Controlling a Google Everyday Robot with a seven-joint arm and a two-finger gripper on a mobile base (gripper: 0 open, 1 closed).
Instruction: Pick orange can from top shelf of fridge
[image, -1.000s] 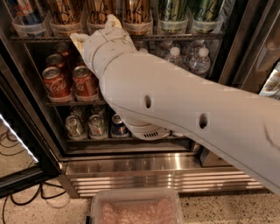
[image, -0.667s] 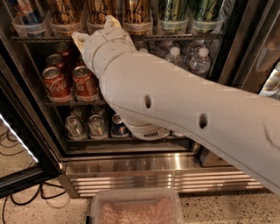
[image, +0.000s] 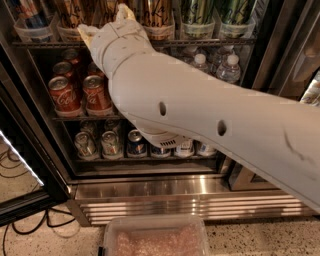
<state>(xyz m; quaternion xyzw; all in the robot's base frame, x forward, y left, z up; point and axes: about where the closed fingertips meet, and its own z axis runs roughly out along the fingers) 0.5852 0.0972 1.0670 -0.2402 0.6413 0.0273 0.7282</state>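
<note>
Several tall orange cans stand in clear trays on the top shelf of the fridge: one at the left, one at the right, and one between them, mostly hidden. My gripper is raised to the top shelf right in front of that middle can. Its two fingers are spread apart, one tip to the can's lower left, the other to its upper right. I cannot tell whether they touch the can. My white arm crosses the view from the lower right.
Tall green cans stand right of the orange ones. Red cola cans and water bottles fill the middle rack, and more cans the lower one. The door stands open at left. A lidded plastic tub and cables lie on the floor.
My gripper has moved slightly up and in towards the orange cans on the top shelf. Nothing else has moved.
</note>
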